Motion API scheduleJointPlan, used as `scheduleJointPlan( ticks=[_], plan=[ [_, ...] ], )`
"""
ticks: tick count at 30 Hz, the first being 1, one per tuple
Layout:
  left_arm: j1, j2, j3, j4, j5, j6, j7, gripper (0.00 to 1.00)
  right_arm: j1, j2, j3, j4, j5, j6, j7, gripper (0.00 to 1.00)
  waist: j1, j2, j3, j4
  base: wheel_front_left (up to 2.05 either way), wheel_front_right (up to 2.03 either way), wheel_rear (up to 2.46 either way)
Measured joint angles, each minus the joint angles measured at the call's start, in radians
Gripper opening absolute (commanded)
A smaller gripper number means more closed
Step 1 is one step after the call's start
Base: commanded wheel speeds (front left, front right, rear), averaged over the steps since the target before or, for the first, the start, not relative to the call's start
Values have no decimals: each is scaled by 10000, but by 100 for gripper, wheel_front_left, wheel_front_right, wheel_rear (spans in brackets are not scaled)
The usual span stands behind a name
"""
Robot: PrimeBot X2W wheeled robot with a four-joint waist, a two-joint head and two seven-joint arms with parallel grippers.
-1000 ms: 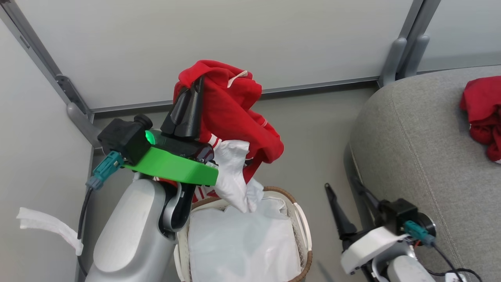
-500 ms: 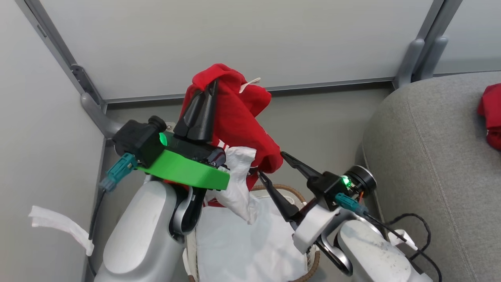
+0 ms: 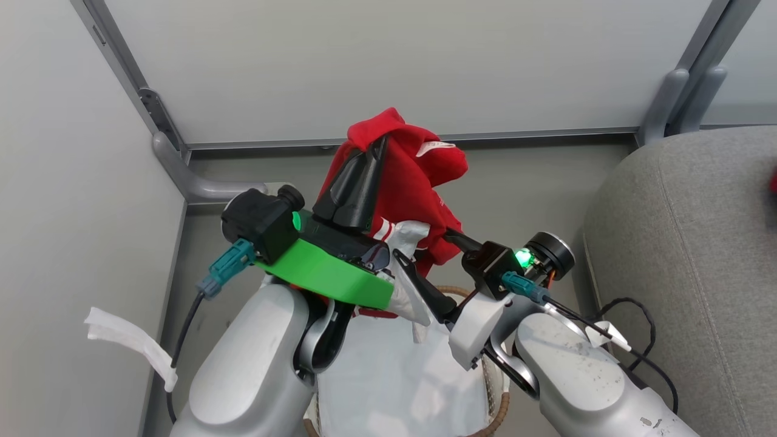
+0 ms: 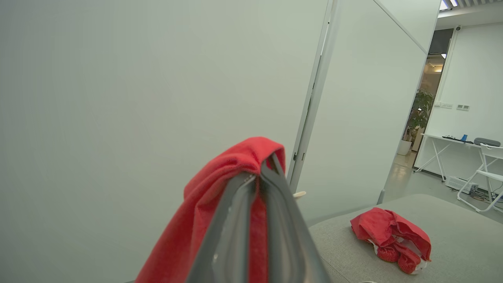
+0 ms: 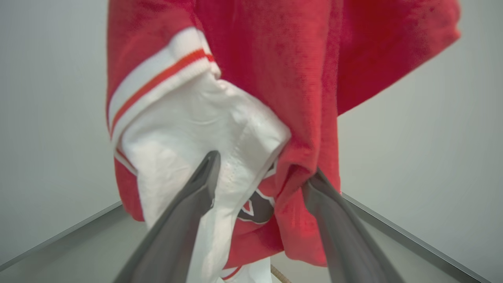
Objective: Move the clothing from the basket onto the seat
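Note:
My left gripper [image 3: 377, 144] is shut on a red garment [image 3: 413, 176] and holds it high above the basket [image 3: 502, 394]. In the left wrist view the fabric [image 4: 220, 188] drapes over the closed fingertips [image 4: 262, 173]. A white cuff with a red stripe [image 5: 157, 82] and a fold of white cloth [image 5: 196, 137] hang with it; the cloth runs down toward the basket's liner [image 3: 394, 376]. My right gripper [image 3: 426, 246] is open, its fingers [image 5: 204, 173] straddling the garment's lower hanging part. Another red garment [image 4: 393, 236] lies on the grey seat [image 3: 686, 243].
Grey partition walls with metal posts [image 3: 182, 176] close in the corner behind and to the left of the basket. A white strip [image 3: 130, 346] hangs by the left wall. The right arm's cable [image 3: 631, 340] loops next to the seat's edge.
The head camera has shifted. My right gripper rose from the lower right and now stands open around the garment's hanging lower part. The left gripper still holds the garment up.

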State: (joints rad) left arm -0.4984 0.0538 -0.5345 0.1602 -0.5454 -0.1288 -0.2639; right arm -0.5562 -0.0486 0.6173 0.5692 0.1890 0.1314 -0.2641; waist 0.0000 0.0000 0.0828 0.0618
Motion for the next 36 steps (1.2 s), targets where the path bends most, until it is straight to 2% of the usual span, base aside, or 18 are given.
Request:
scheduleJointPlan(
  ticks=[11, 22, 23, 24, 25, 36],
  plan=[
    [-160, -19, -554, -79, -211, 0, 0, 0, -85, -2, 523, 723, 520, 0, -2, 100, 0, 0, 70, 266, 0, 0, 0],
    [-321, -23, -1160, -197, -439, 0, 0, 0, -347, 0, 451, 1193, 686, 0, 0, 100, 0, 0, 166, 553, 0, 0, 0],
    [-339, -23, -1208, -199, -451, 0, 0, 0, -355, 0, 449, 1258, 688, 0, 0, 76, 0, 0, 177, 575, 0, 0, 0],
    [-357, -23, -1243, -209, -483, 0, 0, 0, -358, 0, 443, 1321, 723, 0, -2, 18, 0, 0, 185, 593, 0, 0, 0],
    [-369, -23, -1283, -215, -518, 0, 0, 0, -359, -2, 445, 1386, 782, 0, 0, 0, 0, 0, 194, 614, 0, 0, 0],
    [-452, -23, -1358, -178, -610, 0, 0, 0, -435, 0, 437, 1350, 1114, 0, 0, 0, 0, 0, 262, 660, 0, 0, 0]
  ],
)
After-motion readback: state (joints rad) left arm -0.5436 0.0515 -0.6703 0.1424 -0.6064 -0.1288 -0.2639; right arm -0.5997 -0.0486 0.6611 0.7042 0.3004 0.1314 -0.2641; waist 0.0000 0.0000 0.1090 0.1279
